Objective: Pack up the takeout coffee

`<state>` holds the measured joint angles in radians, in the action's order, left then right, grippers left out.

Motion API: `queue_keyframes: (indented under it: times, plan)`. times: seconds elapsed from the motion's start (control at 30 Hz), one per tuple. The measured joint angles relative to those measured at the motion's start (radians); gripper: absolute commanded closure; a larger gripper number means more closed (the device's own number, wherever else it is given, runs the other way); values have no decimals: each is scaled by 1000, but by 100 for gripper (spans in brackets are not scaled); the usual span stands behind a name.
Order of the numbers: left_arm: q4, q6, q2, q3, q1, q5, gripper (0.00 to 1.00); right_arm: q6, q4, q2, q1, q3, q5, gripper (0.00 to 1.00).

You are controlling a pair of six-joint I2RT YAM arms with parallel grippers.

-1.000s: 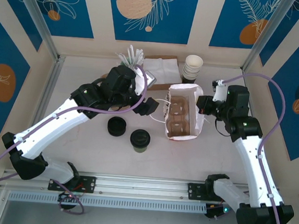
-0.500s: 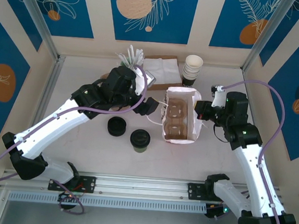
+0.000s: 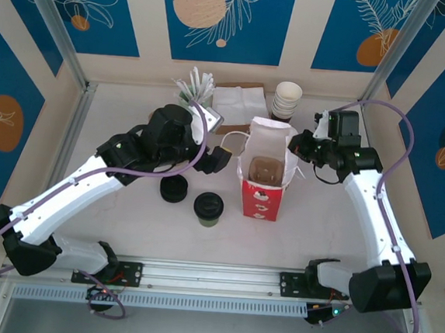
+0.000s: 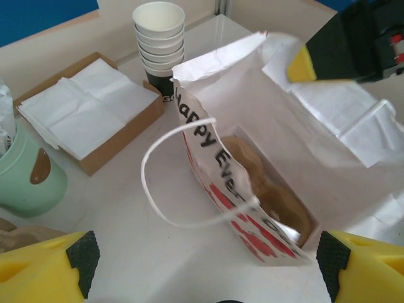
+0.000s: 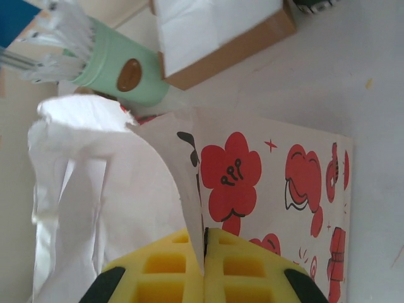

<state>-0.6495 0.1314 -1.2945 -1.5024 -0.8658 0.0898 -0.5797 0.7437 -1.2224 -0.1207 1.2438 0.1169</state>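
The right claw (image 5: 203, 252), clenched on the rim of the red-and-white paper bag (image 3: 262, 195), should let go of it while the released left claw (image 3: 221, 159) reaches for the black-lidded dark paper coffee cup (image 3: 208, 206) standing to the left of the bag.

paper bag (image 3: 263, 187): from tilted to upright | right arm (image 3: 369, 196): swung farther back
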Motion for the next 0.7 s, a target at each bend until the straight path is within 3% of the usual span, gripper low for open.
queue_keyframes:
  times: [0.1, 0.13, 0.3, 0.37, 0.5, 0.7]
  plan:
    - [-1, 13, 2, 0, 0, 9, 10, -35, 8, -47, 43, 0, 22, 99]
    - [-1, 19, 2, 1, 0, 10, 10, -42, 10, -58, 54, 0, 28, 95]
    - [-3, 30, 3, 13, 0, 27, 7, -60, 25, -70, 97, 10, 64, 54]
    - [-4, 35, 4, 17, 0, 36, 5, -54, 45, -70, 108, 32, 76, 45]
    - [-1, 40, 17, 37, 0, 51, 7, -27, 95, -70, 145, 105, 103, 35]
    - [6, 40, 42, 60, 0, 69, 8, 24, 177, -67, 203, 211, 146, 32]
